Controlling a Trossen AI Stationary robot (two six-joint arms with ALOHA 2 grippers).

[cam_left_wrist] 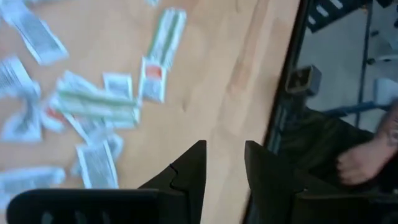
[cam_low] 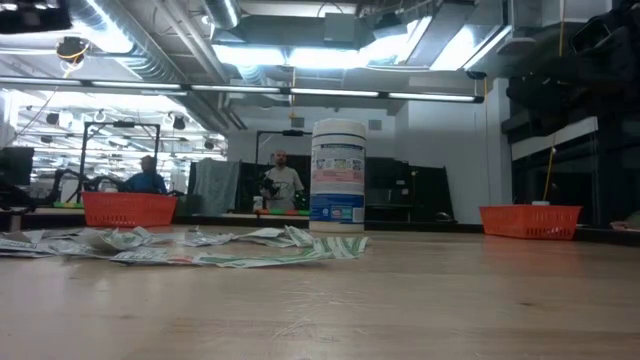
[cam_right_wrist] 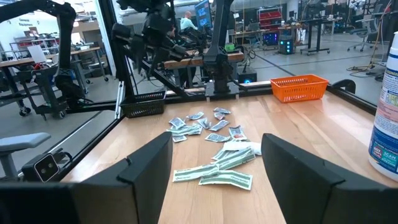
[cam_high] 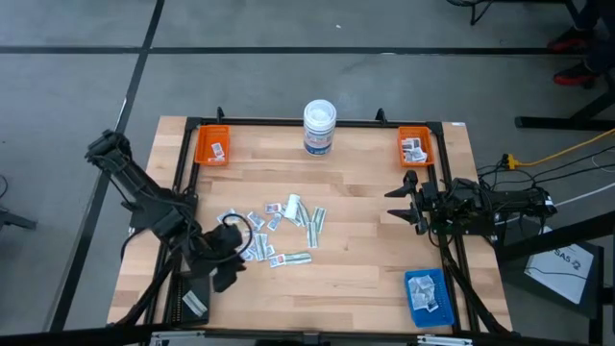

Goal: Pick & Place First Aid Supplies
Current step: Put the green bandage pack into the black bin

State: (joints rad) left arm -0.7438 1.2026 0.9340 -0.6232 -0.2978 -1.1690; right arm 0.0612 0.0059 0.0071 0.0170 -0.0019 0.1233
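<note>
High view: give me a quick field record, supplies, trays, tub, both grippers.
supplies: loose first aid packets scattered mid-table
orange trays: left orange tray and right orange tray at the far corners, each holding a few packets
blue tray: blue tray at the near right corner, holding packets
tub: white tub upright at the far edge, centre
left gripper: left gripper open, empty, over the near left part of the table beside the pile
right gripper: right gripper open, empty, at the right edge

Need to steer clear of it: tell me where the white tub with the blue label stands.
In the high view the white tub stands upright at the table's far edge, midway between the two orange trays, beyond the scattered packets.
</note>
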